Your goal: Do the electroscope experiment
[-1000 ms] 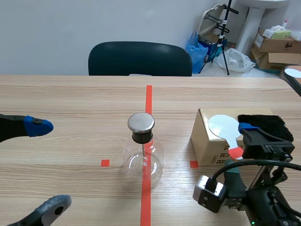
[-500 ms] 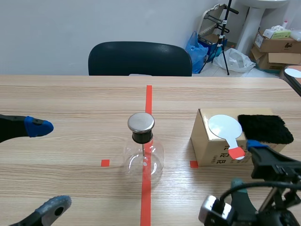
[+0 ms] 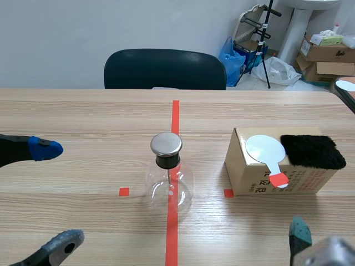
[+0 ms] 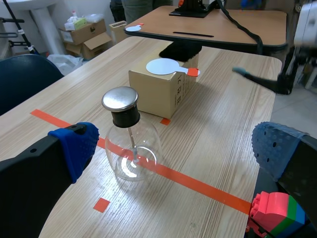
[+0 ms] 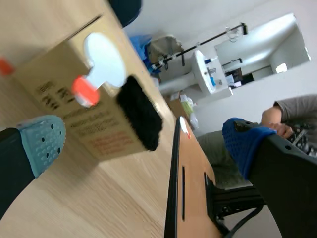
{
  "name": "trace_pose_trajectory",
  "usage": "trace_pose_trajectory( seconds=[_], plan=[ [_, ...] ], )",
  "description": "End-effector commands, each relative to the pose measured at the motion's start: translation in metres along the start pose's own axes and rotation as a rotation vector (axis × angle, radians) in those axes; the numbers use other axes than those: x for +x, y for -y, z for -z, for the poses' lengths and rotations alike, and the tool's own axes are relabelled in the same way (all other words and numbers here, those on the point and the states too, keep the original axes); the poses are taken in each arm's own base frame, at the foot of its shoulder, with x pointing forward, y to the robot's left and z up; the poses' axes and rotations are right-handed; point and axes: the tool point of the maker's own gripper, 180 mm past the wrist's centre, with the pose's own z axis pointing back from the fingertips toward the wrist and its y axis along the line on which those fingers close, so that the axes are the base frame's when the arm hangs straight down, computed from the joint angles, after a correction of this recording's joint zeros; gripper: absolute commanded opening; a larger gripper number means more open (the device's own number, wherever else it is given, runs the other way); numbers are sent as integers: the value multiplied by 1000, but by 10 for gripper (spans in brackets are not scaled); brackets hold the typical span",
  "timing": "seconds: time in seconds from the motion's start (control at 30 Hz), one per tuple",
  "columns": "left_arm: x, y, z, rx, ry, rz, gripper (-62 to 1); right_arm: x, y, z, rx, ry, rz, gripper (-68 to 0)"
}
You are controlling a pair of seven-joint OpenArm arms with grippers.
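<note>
Right of the clear glass metal-capped flask [image 3: 169, 185], the white red-handled paddle [image 3: 263, 148] lies on a cardboard box [image 3: 249, 177]. We find left end effector [image 4: 177, 144] and right end effector [image 5: 143, 139] open, empty; nothing looks started.

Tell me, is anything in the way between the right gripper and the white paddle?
No, nothing visible is. Only bare table lies between the open right gripper and the cardboard box. The white paddle lies on top of it, uncovered, with black fur beside it.
</note>
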Motion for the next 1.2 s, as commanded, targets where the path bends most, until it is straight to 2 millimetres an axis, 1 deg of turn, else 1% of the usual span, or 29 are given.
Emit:
trace_pose_trajectory(
  seconds=[0.0,0.17,0.27,0.4,0.53,0.6,0.73,0.83,0.93,1.0,1.07,1.17],
  plan=[
    [5,0,0,6,27,-9,14,3,9,9,6,26,54,4],
    [5,0,0,6,26,-9,14,7,20,26,108,32,307,4],
    [6,0,0,6,28,-9,14,19,23,36,176,73,443,4],
    [6,0,0,8,31,-12,14,36,25,50,239,135,543,4],
    [13,-4,-1,42,72,-62,14,48,21,60,311,172,609,4],
    [14,-19,-3,142,76,-50,14,51,19,62,335,177,640,4],
    [9,-46,-4,334,-6,4,14,57,18,61,378,203,689,4],
    [9,-60,-6,456,-69,31,14,64,18,59,399,237,698,4],
    [23,-60,-6,516,-44,38,14,68,25,60,383,259,692,4],
    [30,-57,-5,525,-28,31,14,72,30,60,375,273,687,4],
    [34,-54,-6,535,-18,22,14,76,32,60,372,285,685,4],
    [34,-54,-7,547,-15,13,14,77,33,60,371,290,685,4]
  ],
)
